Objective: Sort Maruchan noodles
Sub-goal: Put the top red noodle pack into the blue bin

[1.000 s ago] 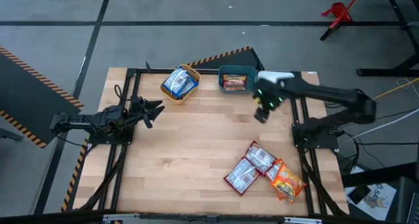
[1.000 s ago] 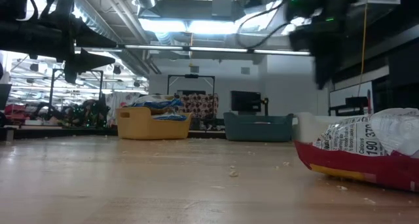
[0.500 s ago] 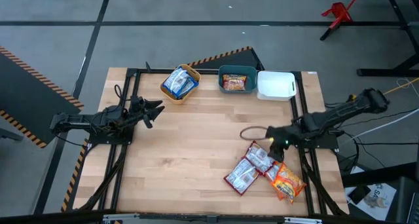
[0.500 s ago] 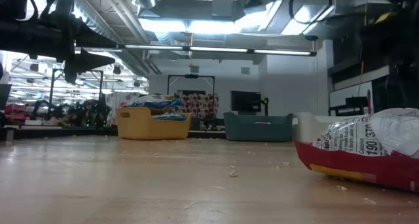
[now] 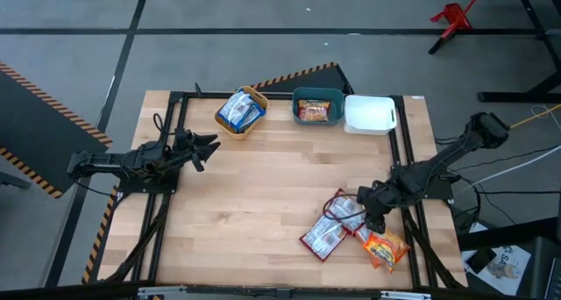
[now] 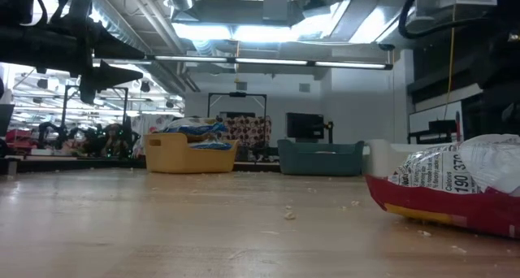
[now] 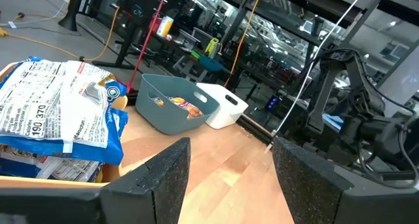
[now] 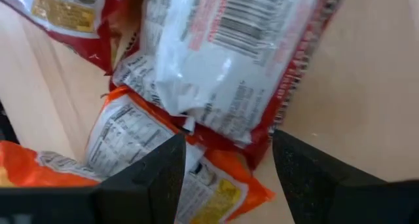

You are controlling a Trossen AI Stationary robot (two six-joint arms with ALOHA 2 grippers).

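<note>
The right tool (image 5: 375,219) hung released, jaws apart, directly over the dark red noodle packets (image 5: 337,219) (orange packet (image 5: 385,246) just beside); left tool (image 5: 203,146) far off, likewise released.

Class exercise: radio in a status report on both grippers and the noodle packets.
Right gripper open, over loose packets. Left gripper open, idle at table's left. Yellow bin, teal bin loaded. Nothing blocking.

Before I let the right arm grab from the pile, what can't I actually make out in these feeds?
- How many packets make up the pile: in the high view they overlap, and the right gripper covers part.
- Orange packet: right wrist view shows it partly under a red packet, edges cut off.
- White bin: contents too small to tell from above.
- Low view: one packet, cut off by the frame edge.
</note>
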